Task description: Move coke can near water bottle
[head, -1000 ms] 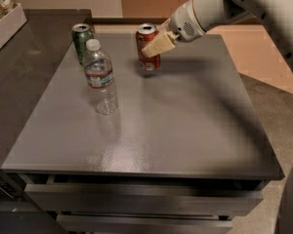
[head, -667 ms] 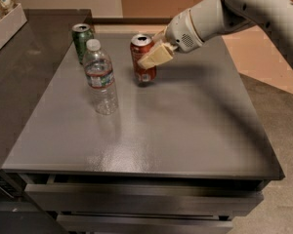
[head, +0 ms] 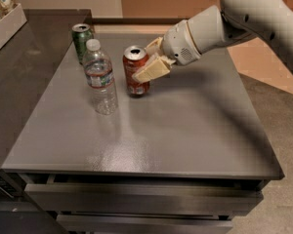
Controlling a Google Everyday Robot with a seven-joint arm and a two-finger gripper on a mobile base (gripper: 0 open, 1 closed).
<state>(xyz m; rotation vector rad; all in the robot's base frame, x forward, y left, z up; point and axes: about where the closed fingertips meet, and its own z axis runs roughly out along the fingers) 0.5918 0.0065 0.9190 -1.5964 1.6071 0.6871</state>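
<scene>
The coke can [head: 135, 70], red with a silver top, is held a little tilted over the grey table [head: 185, 130], just right of the water bottle [head: 100, 78]. The bottle is clear with a white cap and a red-and-white label band, and stands upright. My gripper [head: 147, 68] reaches in from the right and is shut on the coke can, its cream fingers [head: 154, 71] across the can's right side. A small gap shows between can and bottle.
A green can [head: 81, 41] stands behind the bottle near the table's far left. A darker counter [head: 19, 72] adjoins on the left with a white box [head: 5, 26] of packets. Drawers run under the table's front edge.
My gripper has carried the coke can left and toward the front, from the far middle of the table to close beside the water bottle. The bottle and green can have not moved.
</scene>
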